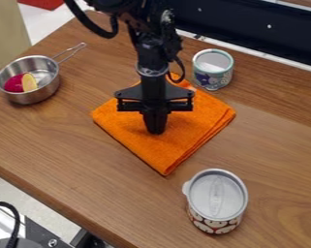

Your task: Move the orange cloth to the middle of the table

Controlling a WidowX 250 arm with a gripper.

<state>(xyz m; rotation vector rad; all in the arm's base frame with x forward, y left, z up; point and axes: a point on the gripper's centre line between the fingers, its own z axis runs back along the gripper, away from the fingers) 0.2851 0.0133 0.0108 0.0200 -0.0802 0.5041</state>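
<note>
The gripper (156,130) hangs down over the orange cloth (177,143), its two fingers together and their tips at or just above the middle of the fabric. I see no fold pinched between them, and contact with the cloth cannot be made out. Folded into a flat square, the cloth lies on the wooden table (60,145) with one corner pointing to the near edge. The arm and gripper hide part of its far half.
A metal pan (52,68) holding a red and yellow item stands at the left. Behind the cloth's right side is a patterned cup (212,77). A lidded mug (216,198) stands at the near right. The table's front edge runs diagonally along the lower left.
</note>
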